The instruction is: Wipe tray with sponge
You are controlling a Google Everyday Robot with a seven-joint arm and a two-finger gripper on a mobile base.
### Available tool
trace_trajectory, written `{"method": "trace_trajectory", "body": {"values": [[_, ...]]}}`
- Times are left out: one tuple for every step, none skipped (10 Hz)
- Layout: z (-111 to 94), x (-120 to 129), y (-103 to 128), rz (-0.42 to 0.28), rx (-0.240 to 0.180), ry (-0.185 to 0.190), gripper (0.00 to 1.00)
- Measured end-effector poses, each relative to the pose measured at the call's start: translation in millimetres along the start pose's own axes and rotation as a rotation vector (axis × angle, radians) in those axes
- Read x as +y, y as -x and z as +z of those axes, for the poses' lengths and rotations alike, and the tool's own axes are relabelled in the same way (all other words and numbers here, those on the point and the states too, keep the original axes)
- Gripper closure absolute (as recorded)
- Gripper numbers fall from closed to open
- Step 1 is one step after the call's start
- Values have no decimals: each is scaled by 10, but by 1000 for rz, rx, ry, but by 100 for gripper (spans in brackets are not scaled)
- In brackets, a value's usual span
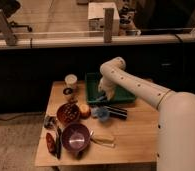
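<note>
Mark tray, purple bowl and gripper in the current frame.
tray [92, 86]: camera view, on its left wall.
purple bowl [75, 136]: camera view, on its bare inside.
gripper [103, 96]: camera view, on its tip, low over the tray's front part.

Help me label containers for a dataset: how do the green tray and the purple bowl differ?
The tray is rectangular and green; the bowl is round and purple. The tray is larger than the bowl. The tray sits at the far edge of the table with the gripper over it; the bowl stands near the front edge, apart from the gripper. Both rest on that table.
</note>
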Motion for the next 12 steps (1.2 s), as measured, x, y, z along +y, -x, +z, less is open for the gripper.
{"method": "trace_trajectory", "body": {"values": [[-5, -9, 0, 0, 1, -2, 80], [-42, -37, 5, -3, 4, -7, 88], [-135, -72, -4, 1, 11, -15, 97], [-260, -106, -19, 6, 15, -21, 100], [-401, -142, -52, 17, 21, -28, 97], [-478, -167, -74, 23, 22, -33, 92], [-533, -185, -99, 33, 20, -34, 80], [-534, -193, -114, 38, 16, -33, 71], [-511, -193, -130, 45, 7, -28, 59], [-481, -191, -141, 50, -2, -22, 50], [-444, -192, -148, 55, -11, -12, 38], [-415, -196, -145, 55, -15, -5, 31]]}}
